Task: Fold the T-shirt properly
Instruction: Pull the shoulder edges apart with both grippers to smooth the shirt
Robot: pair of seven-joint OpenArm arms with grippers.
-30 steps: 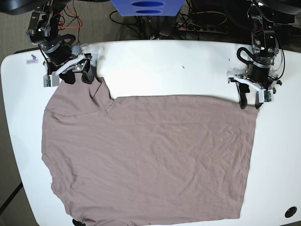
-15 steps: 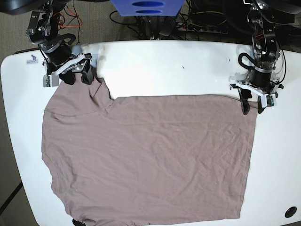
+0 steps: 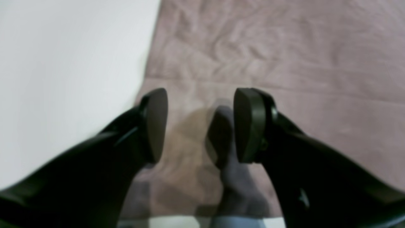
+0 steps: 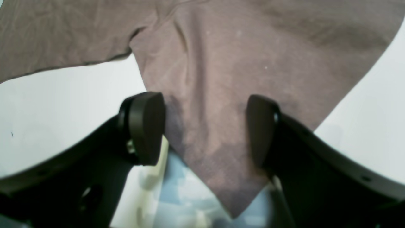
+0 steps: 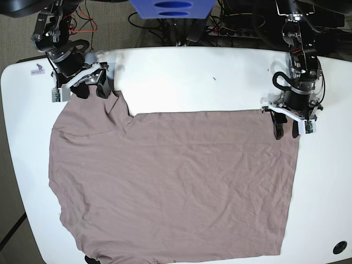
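Note:
The taupe T-shirt (image 5: 176,181) lies spread flat and wrinkled over most of the white table (image 5: 220,77). One sleeve points up at the far left. My right gripper (image 5: 91,91) stands open at that sleeve. In the right wrist view the sleeve tip (image 4: 221,95) lies between the spread fingers (image 4: 147,126) of the right gripper (image 4: 204,128). My left gripper (image 5: 286,131) is open over the shirt's far right corner. The left wrist view shows the left gripper (image 3: 202,123) just above the fabric (image 3: 284,63), with its shadow on the cloth and nothing clamped.
A blue object (image 5: 171,8) and cables lie behind the table's far edge. A small sticker (image 5: 37,69) marks the far left corner. A black round spot (image 5: 340,247) sits at the near right corner. Bare white table runs along the far side.
My left gripper has shifted a little left and nearer, from beside the shirt's far right corner to over it. The right gripper has hardly moved.

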